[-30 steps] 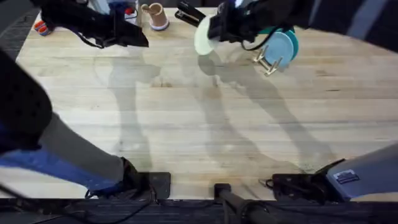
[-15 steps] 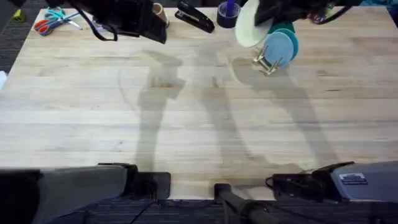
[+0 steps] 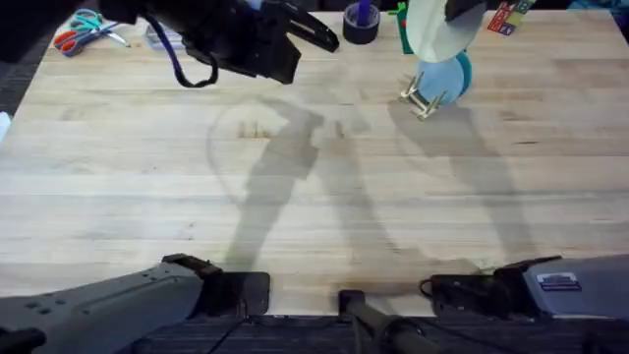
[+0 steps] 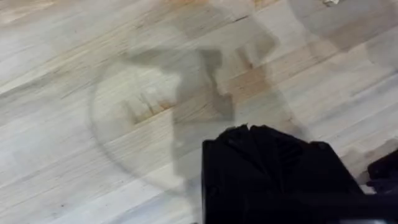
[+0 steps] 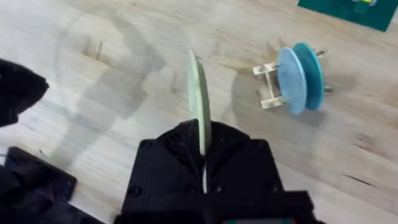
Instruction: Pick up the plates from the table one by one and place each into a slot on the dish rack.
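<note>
High over the back of the table (image 3: 314, 197), my right gripper (image 3: 454, 14) is shut on the rim of a pale cream plate (image 3: 430, 34), which hangs just above the dish rack (image 3: 423, 98). In the right wrist view the cream plate (image 5: 199, 99) stands edge-on between the black fingers (image 5: 180, 155), off to one side of the rack (image 5: 270, 87). A light blue plate and a teal plate stand upright in the rack's slots. My left gripper (image 3: 280, 54) hovers over bare wood at the back left; in its wrist view the left gripper (image 4: 245, 134) is shut with nothing in it.
Along the far edge lie scissors (image 3: 79, 25), a black stapler (image 3: 316, 29), a dark tape roll (image 3: 360, 24) and a green board (image 5: 348, 9) behind the rack. Both arms cast shadows across the wide bare middle of the table.
The right gripper has carried the cream plate rightward and higher, from left of the rack to over it. The left gripper has moved right along the back of the table.
</note>
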`<state>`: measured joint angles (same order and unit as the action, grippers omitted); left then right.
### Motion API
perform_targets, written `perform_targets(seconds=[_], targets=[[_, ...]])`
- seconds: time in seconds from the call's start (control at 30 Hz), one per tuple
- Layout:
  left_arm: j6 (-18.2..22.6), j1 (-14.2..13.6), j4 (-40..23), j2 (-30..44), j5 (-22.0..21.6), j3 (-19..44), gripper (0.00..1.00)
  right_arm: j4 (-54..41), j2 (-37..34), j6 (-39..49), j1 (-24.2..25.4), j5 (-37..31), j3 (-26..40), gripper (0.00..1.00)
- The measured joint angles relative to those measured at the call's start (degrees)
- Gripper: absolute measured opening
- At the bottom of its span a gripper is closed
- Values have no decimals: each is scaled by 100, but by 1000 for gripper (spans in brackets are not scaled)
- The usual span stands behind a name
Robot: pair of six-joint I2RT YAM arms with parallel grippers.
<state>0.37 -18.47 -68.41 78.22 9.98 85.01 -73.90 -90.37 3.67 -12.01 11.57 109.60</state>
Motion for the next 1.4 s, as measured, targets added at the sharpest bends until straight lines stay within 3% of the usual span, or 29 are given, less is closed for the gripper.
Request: perform_targets(seconds=[0.07, 0.1, 0.13, 0.27, 0.3, 0.33, 0.77, 1.0, 1.4], targets=[[-43, -62, 6, 0, -44, 0, 41, -123, 0, 141, 0, -43, 99, 30], [-63, -76, 8, 0, -64, 0, 93, -168, 0, 202, 0, -58, 128, 30], [-70, -77, 16, 0, -84, 0, 208, -207, -1, 258, 0, -98, 156, 30], [-106, -77, 25, 0, -108, 0, 843, -296, 0, 448, 0, -311, 188, 30], [-143, -77, 27, 0, -110, 0, 954, -292, 0, 501, 0, -360, 188, 30], [-134, -77, 25, 0, -111, 0, 983, -292, 0, 554, 0, -400, 188, 30], [-141, -77, 25, 0, -125, 0, 994, -292, 0, 1788, 0, -615, 191, 30], [-141, -77, 25, 0, -125, 0, 993, -285, -2, 2487, 0, -1080, 191, 30], [-143, -77, 25, 0, -125, 0, 994, -285, 0, 2771, 0, -1289, 191, 30]])
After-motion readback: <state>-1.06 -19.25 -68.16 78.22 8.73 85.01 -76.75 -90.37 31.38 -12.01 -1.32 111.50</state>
